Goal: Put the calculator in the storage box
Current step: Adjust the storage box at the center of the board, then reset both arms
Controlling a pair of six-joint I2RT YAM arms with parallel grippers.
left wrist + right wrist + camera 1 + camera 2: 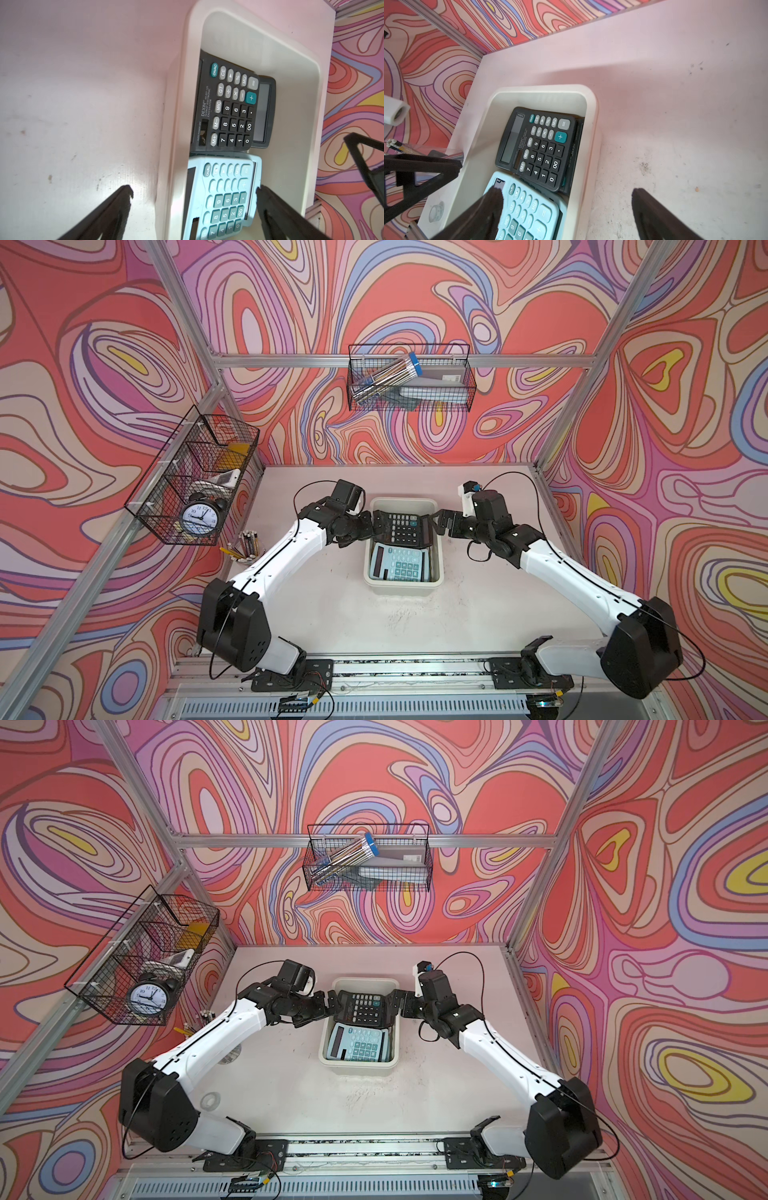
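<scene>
left gripper (194, 190): jaws spread wide, holding nothing. It straddles one long wall of the storage box (542, 89). One finger is above the bare table (675, 104). The other is above the box's inside, beside the edge of a light blue calculator (224, 199); whether they touch cannot be told.
right gripper (566, 193): jaws likewise wide and empty. It straddles the opposite long wall, one finger above the light blue calculator and the other above the table.
black calculator (539, 149): free of both grippers, keys up inside the box, just ahead of both sets of fingertips. It rests tilted on another dark calculator (572, 158).
light blue calculator: in the same box, beneath the fingertips, right beside the black one.
storage box: cream-white, standing on the pale pink table between the two grippers.
farther out: a cup of pens (249, 545) stands beyond the left arm.
</scene>
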